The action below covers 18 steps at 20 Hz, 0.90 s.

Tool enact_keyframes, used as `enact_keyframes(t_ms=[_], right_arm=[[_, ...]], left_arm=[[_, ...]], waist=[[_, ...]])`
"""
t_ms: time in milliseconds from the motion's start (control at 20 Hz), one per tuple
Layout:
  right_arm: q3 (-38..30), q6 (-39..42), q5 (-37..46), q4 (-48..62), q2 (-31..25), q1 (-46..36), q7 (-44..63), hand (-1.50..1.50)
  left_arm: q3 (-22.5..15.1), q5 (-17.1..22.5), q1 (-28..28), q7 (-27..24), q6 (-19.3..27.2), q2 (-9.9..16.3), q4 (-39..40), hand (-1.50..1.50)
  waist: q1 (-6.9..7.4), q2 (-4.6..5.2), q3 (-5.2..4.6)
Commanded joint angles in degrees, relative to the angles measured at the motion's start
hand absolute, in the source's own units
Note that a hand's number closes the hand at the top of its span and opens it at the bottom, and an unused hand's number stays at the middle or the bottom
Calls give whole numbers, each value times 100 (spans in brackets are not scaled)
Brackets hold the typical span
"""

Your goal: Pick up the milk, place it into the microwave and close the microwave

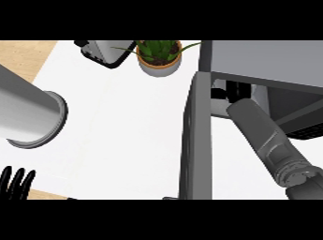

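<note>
The microwave (pixel 274 61) stands at the right with its door (pixel 195 140) swung open toward me, seen edge-on. My right forearm reaches into the opening from the right of the door. My right hand (pixel 237 90) is just inside the cavity, its black fingers curled round a small white thing, the milk (pixel 219 94), which is mostly hidden. Whether the milk rests on the microwave's floor I cannot tell. My left hand (pixel 9 184) rests open at the lower left edge, fingers up.
A large grey cylinder (pixel 22 112) stands upright at the left of the white counter (pixel 129 131). At the back stand a toaster (pixel 106 51) and a potted plant (pixel 159 57). Wooden flooring shows at the far left.
</note>
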Motion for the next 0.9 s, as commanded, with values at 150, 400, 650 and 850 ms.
enact_keyframes(t_ms=[150,400,650,850], right_arm=[[-530,765,-523,-523,242,134,-513,-150],[-904,1425,-889,-726,326,537,-1123,-150],[-1232,2188,-1223,-766,405,883,-1583,-150],[-1319,2789,-1309,-713,419,1189,-2009,-150]], left_arm=[[3,-41,107,-107,27,-99,19,-150],[103,-41,109,-167,-92,33,47,-150],[40,-67,407,-226,-134,-49,-127,-150],[38,-38,203,69,68,-80,-175,-150]], waist=[[-207,-92,18],[-394,-144,12],[-454,-215,3],[-639,-262,-8]])
